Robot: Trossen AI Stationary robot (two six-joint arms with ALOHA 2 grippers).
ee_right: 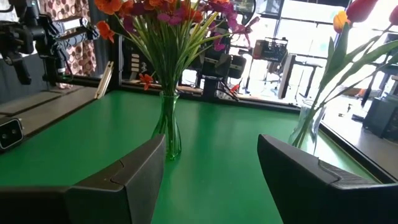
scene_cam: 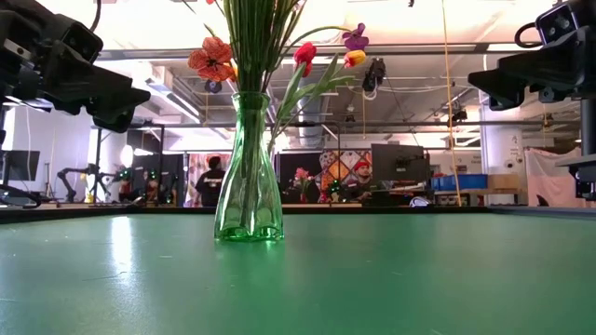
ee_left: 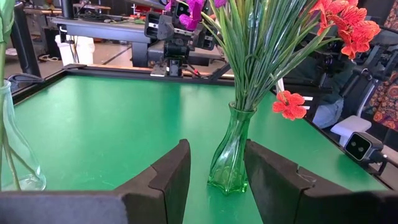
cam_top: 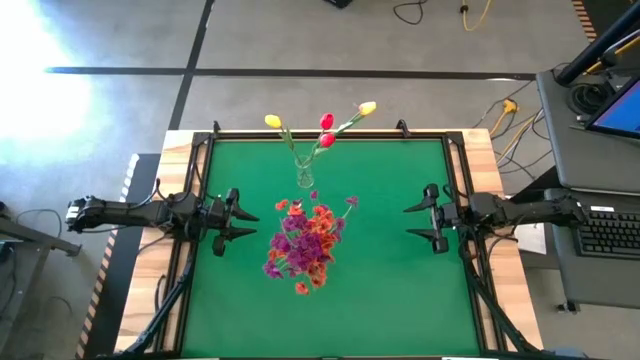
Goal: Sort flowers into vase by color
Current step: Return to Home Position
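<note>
Table (cam_top: 400,290): green mat.
Clear vase (cam_top: 305,177): top ctr, tulips (cam_top: 327,122).
Green vase (scene_cam: 248,177): ctr, orange/purple sprays (cam_top: 305,240).
L gripper (cam_top: 245,221): left-ctr, jaws part open, empty.
R gripper (cam_top: 410,222): right-ctr, jaws part open, empty.

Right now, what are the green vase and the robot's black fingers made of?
The green vase looks like tinted glass: it is glossy, and the stems show through it. The fingers of the left gripper look like matte black foam or rubber, dull and faintly grainy; I cannot tell which.
</note>
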